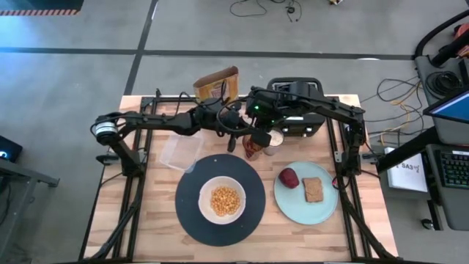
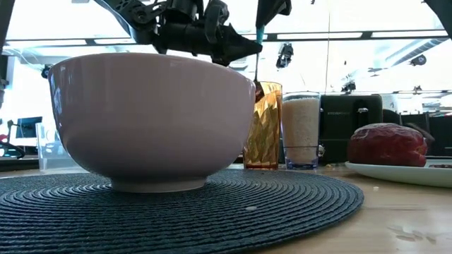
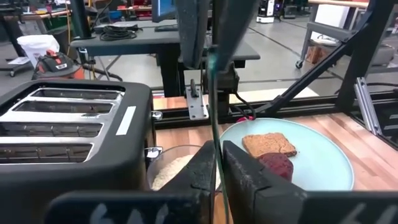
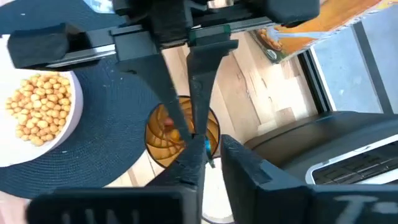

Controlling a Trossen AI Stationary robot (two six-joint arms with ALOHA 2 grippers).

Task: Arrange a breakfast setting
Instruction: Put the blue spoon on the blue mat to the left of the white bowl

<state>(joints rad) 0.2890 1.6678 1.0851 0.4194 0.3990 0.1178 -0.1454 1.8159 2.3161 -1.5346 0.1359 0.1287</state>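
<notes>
A thin teal stick [image 3: 213, 106] stands upright over the amber glass [image 1: 256, 147] behind the large black plate [image 1: 187, 213]. My left gripper [image 3: 217, 168] and my right gripper [image 4: 211, 171] are both shut on it, the right one higher up. The white bowl [image 1: 222, 199] of cereal sits on the black plate. Toast [image 1: 314, 189] and a dark red fruit [image 1: 289, 177] lie on the pale green plate [image 1: 293, 205]. The cereal box [image 1: 218, 83] stands at the far edge. My left gripper pinches the stick's middle [image 3: 215, 146] between its two fingers, coming level from the table's left, fingers across the stick. The stick stands upright and runs down toward the amber glass; its lower end is hidden. My right gripper has the stick's upper end [image 3: 212, 59] between its two fingers, slanting down from above. The teal tip [image 4: 208, 149] shows just ahead of the fingers, over the amber glass [image 4: 180, 134].
A clear glass of white grains [image 2: 301, 130] stands right beside the amber glass. The black toaster [image 3: 68, 124] sits at the far edge under my right arm. A clear plastic tub [image 1: 180, 151] lies left of the black plate.
</notes>
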